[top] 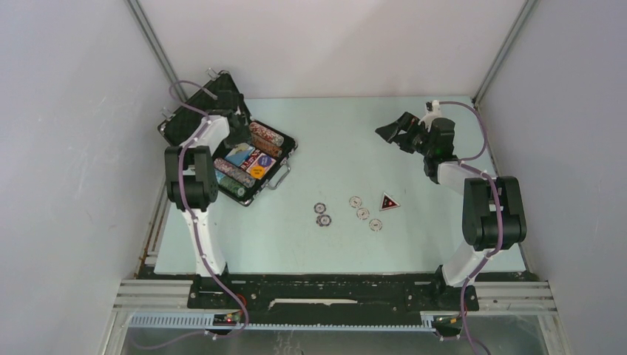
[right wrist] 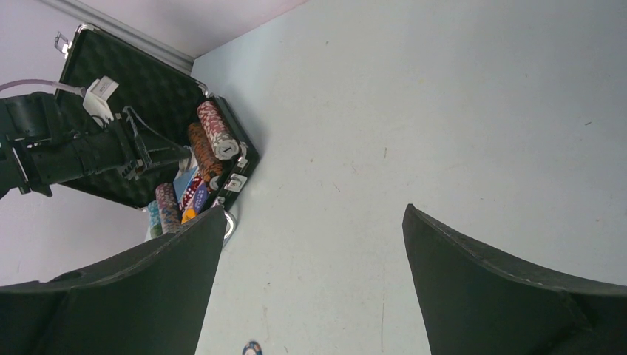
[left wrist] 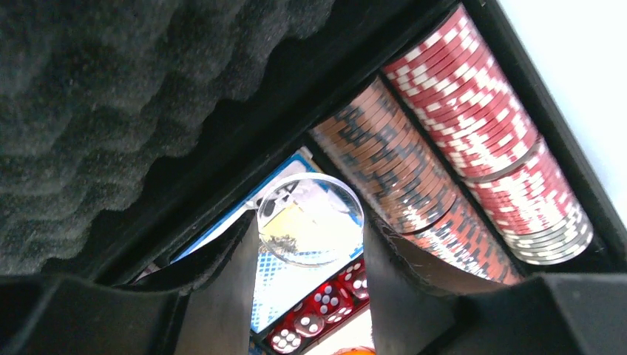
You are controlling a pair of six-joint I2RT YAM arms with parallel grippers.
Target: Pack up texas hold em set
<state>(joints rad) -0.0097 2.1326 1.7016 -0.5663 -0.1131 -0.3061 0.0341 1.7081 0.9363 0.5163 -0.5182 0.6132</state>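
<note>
Left gripper (left wrist: 309, 244) clenched on clear, glossy round disc (left wrist: 310, 214) inside open foam-lined black case (top: 288, 150), beside ribbed red-and-white chip rows (left wrist: 480, 126) | right gripper (right wrist: 314, 211) spread wide, empty, well apart from case

1. Open case (top: 251, 159), lid (top: 200, 100) raised, blocks the surface's (top: 444, 237) left rear corner
2. Left end effector (left wrist: 309, 237), clamping a clear disc (left wrist: 307, 214), fills the gap between lid and chip rows (left wrist: 473, 126)
3. Loose chips (top: 323, 214) and a triangular marker (top: 389, 202) dot the middle; free room surrounds the spread right end effector (right wrist: 314, 211)
</note>
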